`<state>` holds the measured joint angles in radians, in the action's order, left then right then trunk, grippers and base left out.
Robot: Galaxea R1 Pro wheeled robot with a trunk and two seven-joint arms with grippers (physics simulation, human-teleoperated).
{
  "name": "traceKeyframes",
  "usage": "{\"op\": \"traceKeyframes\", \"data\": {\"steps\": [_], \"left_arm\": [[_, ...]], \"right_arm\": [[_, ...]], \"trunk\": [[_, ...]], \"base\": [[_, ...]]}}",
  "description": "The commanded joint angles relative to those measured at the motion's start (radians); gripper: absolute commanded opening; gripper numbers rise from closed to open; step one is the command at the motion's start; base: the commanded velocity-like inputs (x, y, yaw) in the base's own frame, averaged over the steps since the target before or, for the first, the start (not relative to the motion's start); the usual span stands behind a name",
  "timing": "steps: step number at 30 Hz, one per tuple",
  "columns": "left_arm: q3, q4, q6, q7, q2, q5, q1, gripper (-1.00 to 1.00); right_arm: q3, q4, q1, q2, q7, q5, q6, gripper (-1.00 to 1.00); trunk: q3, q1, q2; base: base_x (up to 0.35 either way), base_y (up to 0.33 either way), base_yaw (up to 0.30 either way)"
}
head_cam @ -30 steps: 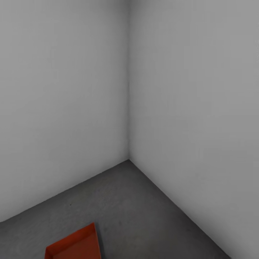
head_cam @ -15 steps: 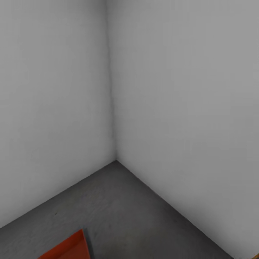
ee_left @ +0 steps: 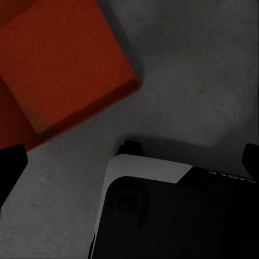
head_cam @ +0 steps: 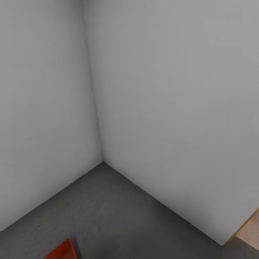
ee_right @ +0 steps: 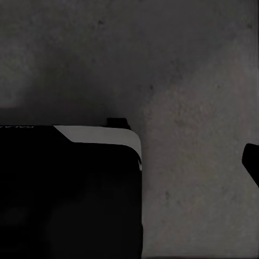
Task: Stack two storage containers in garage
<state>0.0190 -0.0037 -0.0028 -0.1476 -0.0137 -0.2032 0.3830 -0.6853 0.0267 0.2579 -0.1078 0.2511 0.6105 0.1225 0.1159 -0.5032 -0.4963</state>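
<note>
The head view has swung to the right over the last second: the corner where the two white-grey walls (head_cam: pixel 162 108) meet now sits further left, and a strip of wooden floor (head_cam: pixel 248 230) has entered at the lower right edge. This is camera motion, not motion of the objects, and it suggests the robot is turning away from the corner, probably to fetch the second container. The dark grey speckled floor (head_cam: pixel 118 216) of the garage fills the lower part of the view. One storage container (ee_left: pixel 59 65) rests on that floor, apart from the walls; in the head view its orange-red corner (head_cam: pixel 61 251) is cut by the bottom edge. It has plain walls, a flat base and no lid, and nothing is stacked on it. Left end effector (ee_left: pixel 129 162): fingers spread wide, holding nothing. Right end effector: open, holding nothing.
</note>
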Motion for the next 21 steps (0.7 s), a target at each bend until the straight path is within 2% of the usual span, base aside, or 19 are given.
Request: {"op": "traceKeyframes", "data": {"steps": [1,18,21], "left_arm": [[0.002,0.0,0.0,-0.003,0.0,-0.007,0.0,1.0],[0.002,0.001,0.0,-0.003,-0.001,-0.007,0.0,1.0],[0.002,0.0,0.0,-0.003,-0.001,-0.007,0.0,1.0]], "right_arm": [[-0.008,0.003,0.001,-0.001,0.0,0.009,0.005,1.0],[-0.008,0.002,0.001,-0.001,-0.001,0.009,0.003,1.0],[-0.008,0.002,0.001,0.0,-0.001,0.01,0.002,1.0]], "trunk": [[0.002,0.0,-0.002],[-0.004,0.0,-0.002],[-0.005,0.0,-0.002]], "base": [[0.0,0.0,-0.286],[0.0,0.0,-0.285],[0.0,0.0,-0.127]]}}
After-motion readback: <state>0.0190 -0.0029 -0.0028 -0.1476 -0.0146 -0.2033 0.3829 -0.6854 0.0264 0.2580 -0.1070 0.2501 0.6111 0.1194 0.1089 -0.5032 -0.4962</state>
